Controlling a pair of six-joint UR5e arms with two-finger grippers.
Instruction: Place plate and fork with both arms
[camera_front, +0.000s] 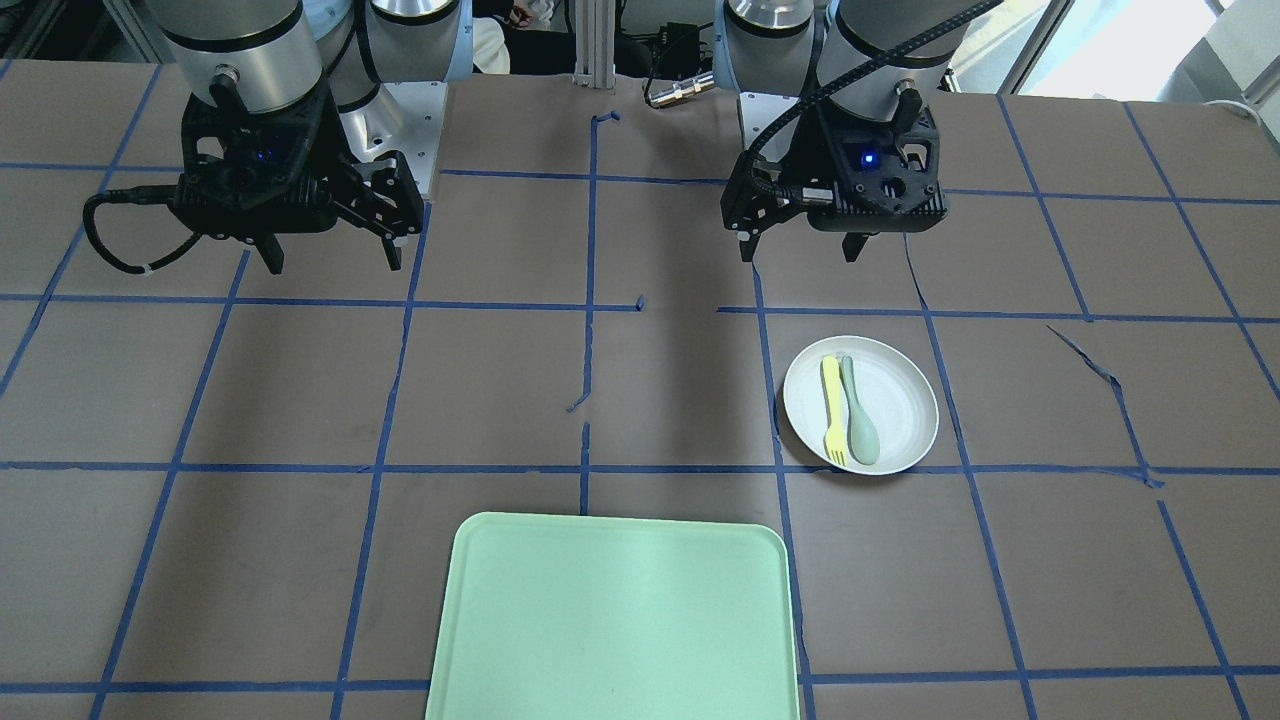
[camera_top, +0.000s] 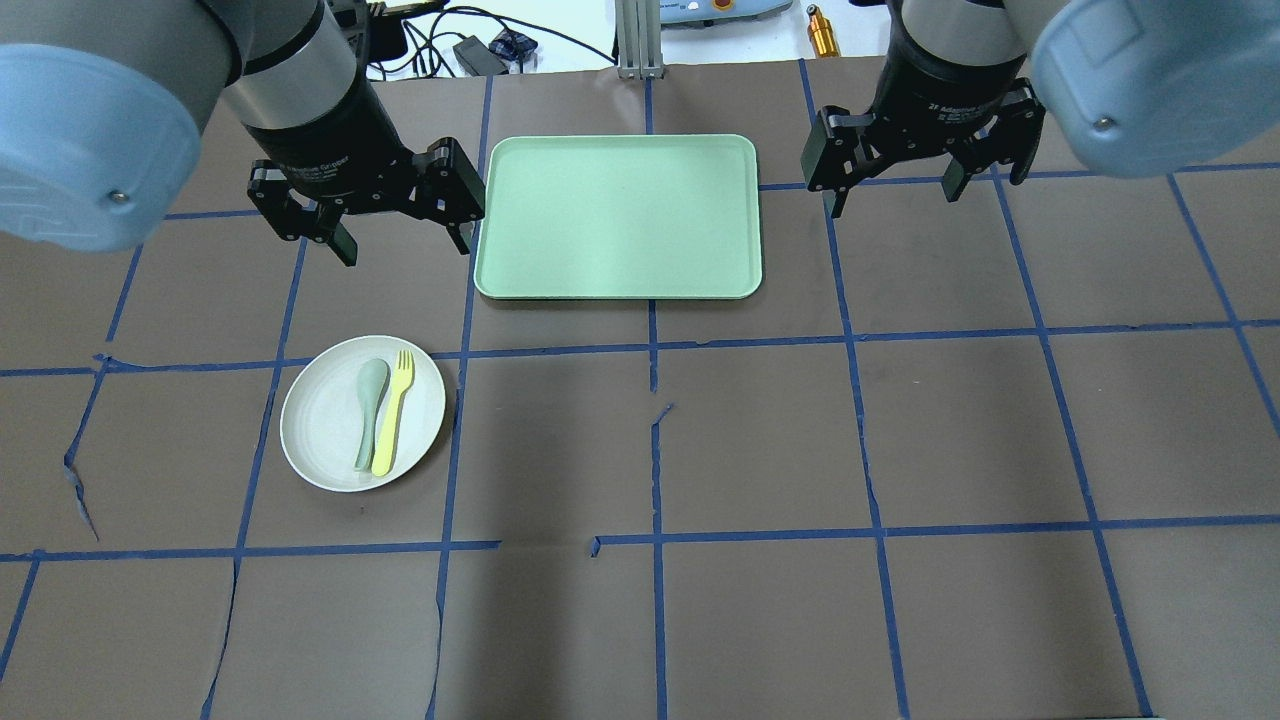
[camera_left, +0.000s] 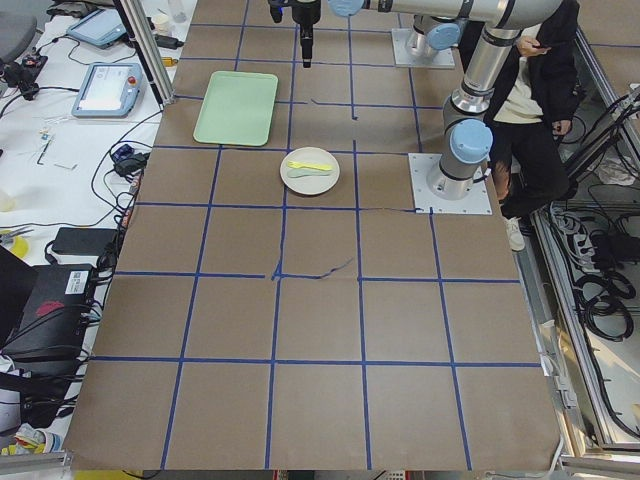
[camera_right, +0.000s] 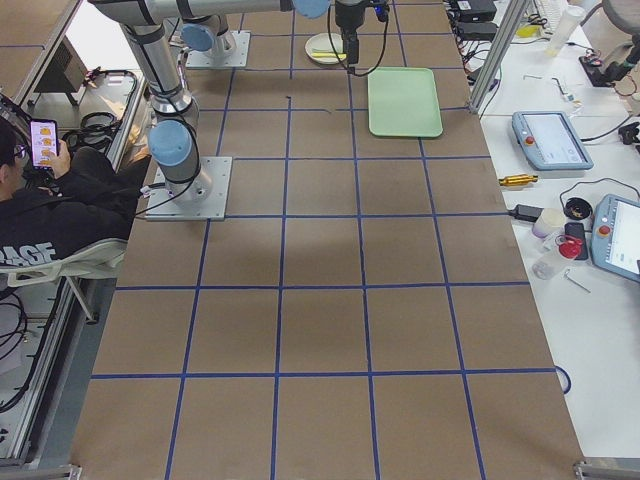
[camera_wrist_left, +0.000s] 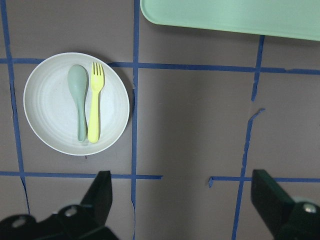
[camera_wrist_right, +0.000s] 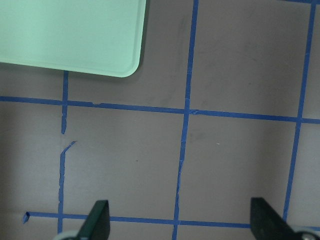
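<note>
The white plate (camera_top: 320, 425) lies on the table's left half, also seen in the front view (camera_front: 905, 400) and left wrist view (camera_wrist_left: 50, 105). The yellow fork (camera_top: 390, 420) (camera_front: 832, 405) (camera_wrist_left: 94, 110) lies on it beside a grey-green spoon (camera_top: 367, 410) (camera_front: 860, 420) (camera_wrist_left: 79, 100). My left gripper (camera_top: 400, 245) (camera_front: 798, 255) (camera_wrist_left: 185, 200) hovers open and empty, high above the table beside the plate. My right gripper (camera_top: 893, 200) (camera_front: 333, 263) (camera_wrist_right: 180, 222) hovers open and empty over bare table right of the tray.
A pale green tray (camera_top: 617, 215) (camera_front: 615, 620) (camera_wrist_left: 230, 15) (camera_wrist_right: 65, 35) lies at the table's far middle, between the two grippers. Brown table paper (camera_top: 760, 430) carries blue tape lines. A person (camera_left: 530, 80) sits behind the robot's bases.
</note>
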